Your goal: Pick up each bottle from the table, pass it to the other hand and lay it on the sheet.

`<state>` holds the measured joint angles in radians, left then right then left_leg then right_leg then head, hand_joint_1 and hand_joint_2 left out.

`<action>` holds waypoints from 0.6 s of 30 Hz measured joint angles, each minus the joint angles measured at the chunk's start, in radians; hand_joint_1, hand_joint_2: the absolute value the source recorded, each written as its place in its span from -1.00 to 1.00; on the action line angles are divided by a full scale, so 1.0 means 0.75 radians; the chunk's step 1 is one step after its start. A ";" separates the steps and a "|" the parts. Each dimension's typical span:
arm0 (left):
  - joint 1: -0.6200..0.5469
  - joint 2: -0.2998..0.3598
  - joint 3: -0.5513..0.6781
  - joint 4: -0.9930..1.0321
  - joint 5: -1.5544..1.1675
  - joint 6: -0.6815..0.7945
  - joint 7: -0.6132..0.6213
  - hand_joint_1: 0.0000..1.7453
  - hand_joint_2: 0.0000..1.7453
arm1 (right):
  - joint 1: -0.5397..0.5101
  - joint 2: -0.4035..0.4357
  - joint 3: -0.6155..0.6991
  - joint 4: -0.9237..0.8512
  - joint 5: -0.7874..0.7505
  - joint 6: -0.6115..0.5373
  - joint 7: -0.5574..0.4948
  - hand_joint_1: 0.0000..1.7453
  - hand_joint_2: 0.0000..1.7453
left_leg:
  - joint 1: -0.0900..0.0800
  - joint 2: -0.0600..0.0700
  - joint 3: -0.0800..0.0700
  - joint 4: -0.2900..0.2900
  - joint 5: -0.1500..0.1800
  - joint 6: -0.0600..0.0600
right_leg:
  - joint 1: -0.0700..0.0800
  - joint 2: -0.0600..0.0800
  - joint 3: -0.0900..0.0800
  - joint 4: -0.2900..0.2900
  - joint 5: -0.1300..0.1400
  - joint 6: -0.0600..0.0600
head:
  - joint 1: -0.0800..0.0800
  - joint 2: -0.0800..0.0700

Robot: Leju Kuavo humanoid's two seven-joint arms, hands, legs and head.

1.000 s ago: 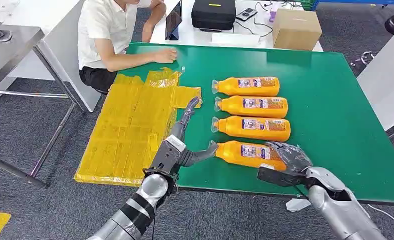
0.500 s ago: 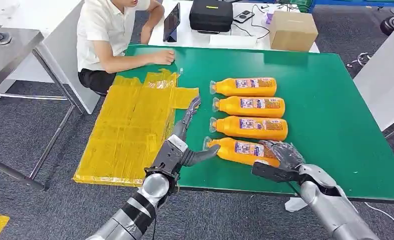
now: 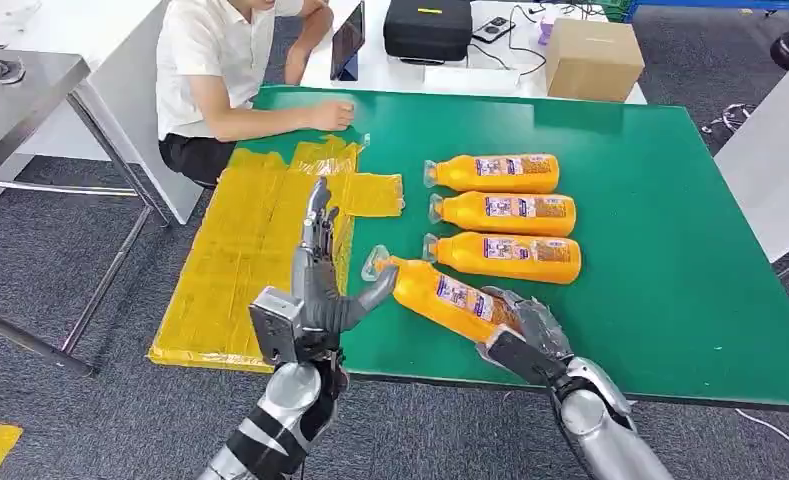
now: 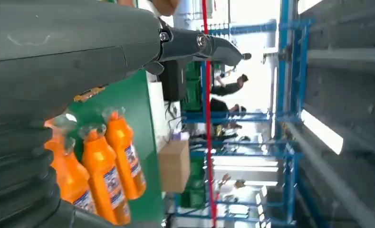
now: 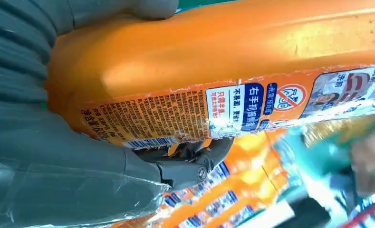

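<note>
While right hand (image 3: pixel 518 335) grips bottle (image 3: pixel 440 295) base | cap is clear of spread, empty left hand (image 3: pixel 315 290)

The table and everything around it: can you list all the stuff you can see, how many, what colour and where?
Table: one, green, in the middle.
Sheet: one, yellow, over the table's left end.
Held bottle: one, orange, tilted, cap toward the left hand.
Lying bottles: three, orange, in a row on the table.
Box: one, brown, on the white desk behind.
Case: one, black, same desk.
Person: one, white shirt, sitting at the far left corner, hand on the table.
Left hand: one, grey, fingers spread, above the bottle's cap.
Right hand: one, grey, gripping the held bottle's base.
</note>
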<state>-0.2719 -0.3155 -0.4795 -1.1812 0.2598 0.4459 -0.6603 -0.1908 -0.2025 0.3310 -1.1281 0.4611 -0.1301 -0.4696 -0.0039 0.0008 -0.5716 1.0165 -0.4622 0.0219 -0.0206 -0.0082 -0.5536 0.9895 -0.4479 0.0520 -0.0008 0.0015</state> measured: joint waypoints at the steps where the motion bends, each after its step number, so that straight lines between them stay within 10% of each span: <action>1: 0.025 0.011 -0.009 -0.041 0.009 -0.002 -0.002 -1.00 1.00 | 0.020 0.019 -0.026 -0.027 -0.026 -0.016 -0.002 1.00 1.00 | 0.000 0.000 -0.001 0.000 0.000 0.000 | 0.000 0.000 -0.001 0.000 0.000 0.000 | 0.000 0.000; 18: 0.353 0.201 -0.169 -0.364 0.281 -0.547 0.169 -1.00 1.00 | 0.251 0.178 -0.214 -0.305 -0.101 -0.103 -0.096 1.00 1.00 | -0.001 0.000 -0.006 -0.001 0.000 0.000 | -0.001 0.000 -0.006 0.000 0.000 0.000 | 0.000 0.000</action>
<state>-0.0068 -0.1648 -0.6065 -1.4542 0.4704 0.0354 -0.5336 -0.0027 -0.0690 0.1705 -1.3565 0.3857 -0.2075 -0.5417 -0.0045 0.0008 -0.5762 1.0159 -0.4622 0.0220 -0.0214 -0.0084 -0.5583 0.9891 -0.4480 0.0519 -0.0008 0.0015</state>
